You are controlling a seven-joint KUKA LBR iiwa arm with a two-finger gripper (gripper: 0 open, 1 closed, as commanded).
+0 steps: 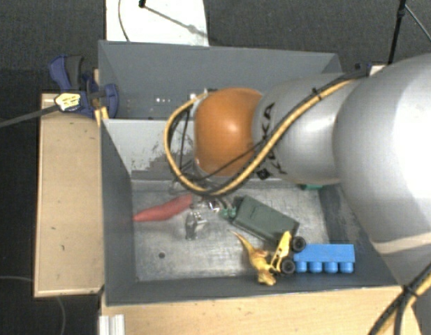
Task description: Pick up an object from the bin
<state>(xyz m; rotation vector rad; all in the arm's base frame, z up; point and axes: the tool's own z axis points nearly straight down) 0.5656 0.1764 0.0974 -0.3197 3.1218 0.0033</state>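
Gripper (195, 223), aperture impossible to tell under the orange cover (225, 128), low beside the red pepper-shaped toy (163, 210) at the bin's (173, 257) centre-left; you should centre it over that toy before closing.

light: bright | glare: arm (404, 103) | shadow: bin (119, 208) left wall

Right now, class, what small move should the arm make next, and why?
Probably a short shift toward the view's left, to centre the gripper over the red pepper-shaped thing: it lies just beside the gripper, alone on bare bin floor, clear of the dark green block.
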